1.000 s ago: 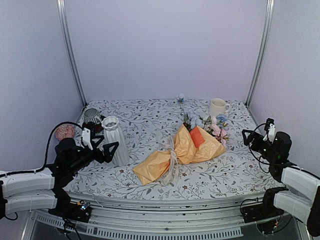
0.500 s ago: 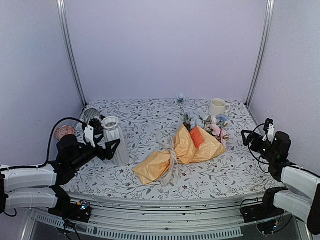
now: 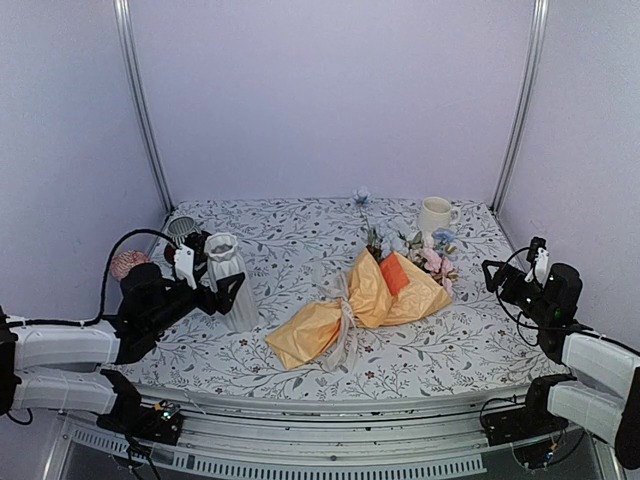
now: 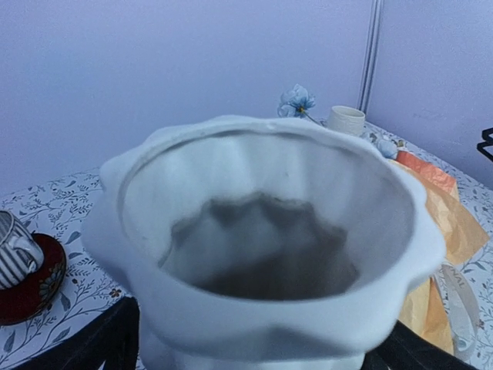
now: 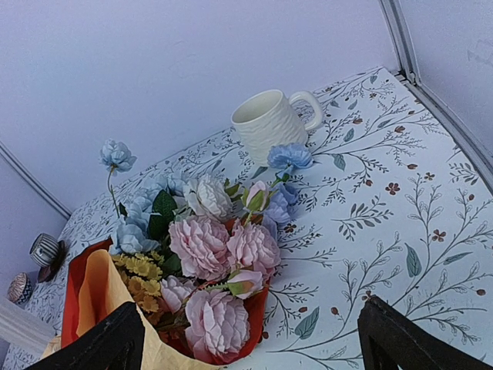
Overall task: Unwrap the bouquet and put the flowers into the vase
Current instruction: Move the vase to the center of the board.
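The left tool stands wide open astride the neck of the vase. Whether its fingers touch the vase cannot be made out: the blurred rim fills the wrist view, and only finger stubs show at the bottom corners. The right tool gapes empty near the worktop's right edge. The bouquet lies mid-worktop, stems hidden in paper, the flowers pointing towards the mug.
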Tool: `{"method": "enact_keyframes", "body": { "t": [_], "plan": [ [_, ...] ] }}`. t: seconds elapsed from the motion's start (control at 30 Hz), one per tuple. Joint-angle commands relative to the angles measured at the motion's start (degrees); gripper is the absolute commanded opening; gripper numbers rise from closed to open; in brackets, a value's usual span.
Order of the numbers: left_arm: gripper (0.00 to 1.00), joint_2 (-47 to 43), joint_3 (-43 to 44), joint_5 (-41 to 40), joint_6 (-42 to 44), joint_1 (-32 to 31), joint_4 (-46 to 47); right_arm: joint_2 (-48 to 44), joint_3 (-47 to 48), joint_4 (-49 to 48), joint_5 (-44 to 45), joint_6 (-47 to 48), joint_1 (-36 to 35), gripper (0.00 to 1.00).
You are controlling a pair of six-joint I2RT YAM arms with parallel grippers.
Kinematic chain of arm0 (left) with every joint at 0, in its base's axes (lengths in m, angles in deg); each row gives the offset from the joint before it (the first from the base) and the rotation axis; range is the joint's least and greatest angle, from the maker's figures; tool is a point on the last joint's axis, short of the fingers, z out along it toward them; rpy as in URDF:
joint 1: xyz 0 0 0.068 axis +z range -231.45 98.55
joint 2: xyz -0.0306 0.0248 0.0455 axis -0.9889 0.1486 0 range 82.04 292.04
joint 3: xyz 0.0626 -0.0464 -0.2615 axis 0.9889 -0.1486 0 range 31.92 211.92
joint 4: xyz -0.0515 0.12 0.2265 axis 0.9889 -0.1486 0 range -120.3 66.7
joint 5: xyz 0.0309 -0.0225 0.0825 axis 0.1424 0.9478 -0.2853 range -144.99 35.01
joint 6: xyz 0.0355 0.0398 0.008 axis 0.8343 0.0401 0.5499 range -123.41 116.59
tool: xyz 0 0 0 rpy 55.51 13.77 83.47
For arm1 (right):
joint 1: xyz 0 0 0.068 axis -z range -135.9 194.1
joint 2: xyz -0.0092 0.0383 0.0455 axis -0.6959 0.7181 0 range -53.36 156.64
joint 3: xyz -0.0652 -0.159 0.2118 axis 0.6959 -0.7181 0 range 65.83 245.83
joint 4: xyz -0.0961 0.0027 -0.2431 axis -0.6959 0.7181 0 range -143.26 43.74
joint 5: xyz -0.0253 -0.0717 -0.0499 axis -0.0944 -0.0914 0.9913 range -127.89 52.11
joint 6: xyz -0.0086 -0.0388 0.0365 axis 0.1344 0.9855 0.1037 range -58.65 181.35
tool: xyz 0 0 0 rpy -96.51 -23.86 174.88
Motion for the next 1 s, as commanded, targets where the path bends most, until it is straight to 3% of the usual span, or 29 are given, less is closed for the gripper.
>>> {"method": "enact_keyframes", "body": {
  "t": [0.0,0.4,0.63,0.97],
  "plan": [
    [0.95,1.4,1.6,-0.8,1.0,-0.9,2.4,0.5,0.3,-1.6,-0.5,0.6,0.2,0.99],
    [0.60,-0.9,1.2,-0.9,2.4,-0.7,2.1,0.7,0.3,-1.6,-0.4,0.4,0.3,0.99],
    [0.58,0.4,3.6,-3.5,1.7,0.9,3.4,0.8,0.4,-1.6,-0.5,0.4,0.1,0.99],
    [0.57,12.5,17.4,0.8,2.2,9.8,5.4,0.8,0.3,-1.7,-0.5,0.4,0.2,0.99]
  ]
}}
